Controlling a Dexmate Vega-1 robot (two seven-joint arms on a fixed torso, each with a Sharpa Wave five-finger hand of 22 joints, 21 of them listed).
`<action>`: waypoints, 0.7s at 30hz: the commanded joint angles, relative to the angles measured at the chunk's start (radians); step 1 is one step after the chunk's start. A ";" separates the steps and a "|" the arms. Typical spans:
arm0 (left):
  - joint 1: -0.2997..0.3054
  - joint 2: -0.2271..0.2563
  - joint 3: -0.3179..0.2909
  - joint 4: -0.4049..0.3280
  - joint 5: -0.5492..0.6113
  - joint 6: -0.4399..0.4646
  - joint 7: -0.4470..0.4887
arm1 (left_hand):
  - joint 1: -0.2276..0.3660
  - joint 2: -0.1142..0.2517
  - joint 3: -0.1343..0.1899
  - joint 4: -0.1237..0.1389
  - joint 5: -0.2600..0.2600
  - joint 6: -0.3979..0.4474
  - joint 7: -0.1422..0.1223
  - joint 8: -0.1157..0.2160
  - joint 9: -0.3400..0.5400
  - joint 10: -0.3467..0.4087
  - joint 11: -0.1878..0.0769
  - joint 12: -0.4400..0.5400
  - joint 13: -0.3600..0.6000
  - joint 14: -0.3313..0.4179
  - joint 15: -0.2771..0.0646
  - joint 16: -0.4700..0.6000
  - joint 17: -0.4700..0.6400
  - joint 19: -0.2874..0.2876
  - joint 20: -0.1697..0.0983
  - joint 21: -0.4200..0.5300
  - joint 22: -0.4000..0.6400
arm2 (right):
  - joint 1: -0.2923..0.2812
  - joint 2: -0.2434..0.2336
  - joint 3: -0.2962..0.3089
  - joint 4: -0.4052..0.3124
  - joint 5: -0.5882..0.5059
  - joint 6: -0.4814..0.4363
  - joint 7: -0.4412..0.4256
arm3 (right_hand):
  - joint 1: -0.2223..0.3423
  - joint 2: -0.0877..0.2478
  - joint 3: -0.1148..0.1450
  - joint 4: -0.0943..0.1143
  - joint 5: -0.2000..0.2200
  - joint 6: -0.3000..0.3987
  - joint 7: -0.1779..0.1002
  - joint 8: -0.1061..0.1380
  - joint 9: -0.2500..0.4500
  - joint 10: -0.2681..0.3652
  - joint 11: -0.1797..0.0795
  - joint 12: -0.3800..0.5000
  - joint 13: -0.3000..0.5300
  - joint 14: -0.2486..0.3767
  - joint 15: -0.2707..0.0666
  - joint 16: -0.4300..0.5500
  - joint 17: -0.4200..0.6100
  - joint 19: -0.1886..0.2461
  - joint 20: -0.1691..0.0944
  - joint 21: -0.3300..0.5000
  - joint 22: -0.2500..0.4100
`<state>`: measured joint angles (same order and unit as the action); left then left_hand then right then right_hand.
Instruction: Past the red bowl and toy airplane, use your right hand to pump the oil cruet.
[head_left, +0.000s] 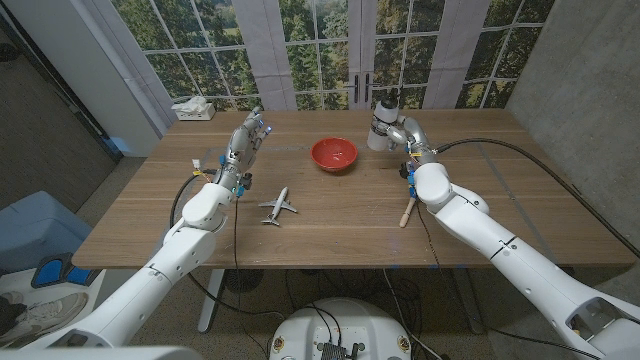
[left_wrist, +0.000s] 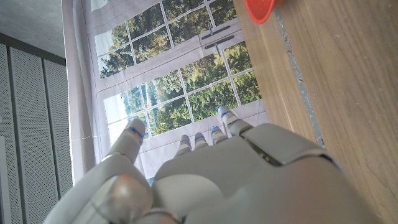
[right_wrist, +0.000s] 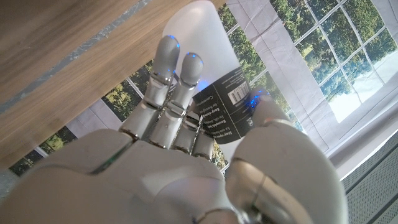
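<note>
White frosted plastic oil cruet (right_wrist: 205, 56) (black label) gripped by my right hand (right_wrist: 186, 168), fingers (right_wrist: 166, 68) wrapped; left hand (left_wrist: 205, 180) open, idle. Next: press pump top.

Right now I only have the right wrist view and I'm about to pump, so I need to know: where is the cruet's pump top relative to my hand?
Observer: In the head view the dark pump top of the oil cruet stands above the right hand, which wraps the white body.
Operator: Anything close to that arm?
Observer: A wooden utensil lies on the table just beside the right arm.
Operator: And the other hand?
Observer: The left hand is raised over the table, fingers apart, holding nothing, farther back than the toy airplane.
</note>
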<state>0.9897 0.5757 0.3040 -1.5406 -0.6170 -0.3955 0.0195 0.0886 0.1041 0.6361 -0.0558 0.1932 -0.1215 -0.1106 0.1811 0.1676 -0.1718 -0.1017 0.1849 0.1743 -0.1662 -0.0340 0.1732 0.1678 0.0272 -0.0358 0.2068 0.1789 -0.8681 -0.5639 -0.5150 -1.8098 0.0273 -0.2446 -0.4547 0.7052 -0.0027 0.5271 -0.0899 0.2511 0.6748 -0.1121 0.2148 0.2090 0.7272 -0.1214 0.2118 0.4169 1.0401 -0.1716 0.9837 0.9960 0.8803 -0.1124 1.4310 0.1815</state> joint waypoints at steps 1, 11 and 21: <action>-0.020 -0.004 0.003 0.025 -0.009 -0.006 -0.024 | 0.012 0.067 0.000 -0.001 0.000 0.003 -0.004 0.004 0.003 -0.028 -0.007 0.002 0.002 -0.062 -0.082 0.003 0.000 0.006 -0.019 -0.002 0.003 | -0.063 -0.026 0.017 -0.057 0.026 -0.005 -0.019 | -0.008 0.002 -0.003 0.002 0.005 0.000 0.009 0.004 0.002 0.002 0.006 0.004 0.000 0.010 -0.042 0.000 0.006 0.010 -0.092 -0.004 0.001; -0.038 -0.008 0.010 0.044 -0.012 -0.006 -0.042 | 0.012 0.068 -0.001 -0.001 0.000 0.007 -0.009 0.005 0.003 -0.029 -0.008 0.002 0.002 -0.062 -0.082 0.003 0.000 0.006 -0.020 -0.003 0.003 | -0.104 -0.053 0.008 -0.108 -0.001 -0.017 -0.034 | -0.012 0.000 -0.006 0.002 0.005 -0.001 0.010 0.002 0.001 0.003 0.009 0.003 -0.005 0.009 -0.042 -0.016 0.009 0.013 -0.092 -0.006 0.000; -0.038 -0.009 0.009 0.049 -0.016 -0.008 -0.044 | 0.012 0.066 -0.002 -0.002 0.000 0.007 -0.010 0.005 0.003 -0.028 -0.007 0.002 0.002 -0.062 -0.083 0.003 0.000 0.006 -0.020 -0.002 0.003 | -0.146 -0.072 -0.005 -0.150 -0.034 -0.012 -0.040 | -0.015 -0.001 -0.008 0.003 0.005 0.001 0.011 0.001 0.001 0.002 0.008 0.004 -0.006 0.015 -0.042 -0.029 0.014 0.011 -0.091 -0.010 0.000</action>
<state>0.9581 0.5689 0.3113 -1.5019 -0.6285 -0.4004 -0.0166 0.0886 0.1041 0.6361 -0.0557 0.1932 -0.1178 -0.1143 0.1811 0.1677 -0.1718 -0.1017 0.1849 0.1743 -0.1662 -0.0340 0.1732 0.1678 0.0272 -0.0358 0.2068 0.1789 -0.9691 -0.6150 -0.5080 -1.9138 0.0262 -0.2569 -0.4833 0.6984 -0.0091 0.5199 -0.0857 0.2505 0.6731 -0.1033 0.2147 0.2091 0.7271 -0.1214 0.2118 0.4080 1.0456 -0.1731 0.9599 1.0059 0.8803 -0.1124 1.4234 0.1814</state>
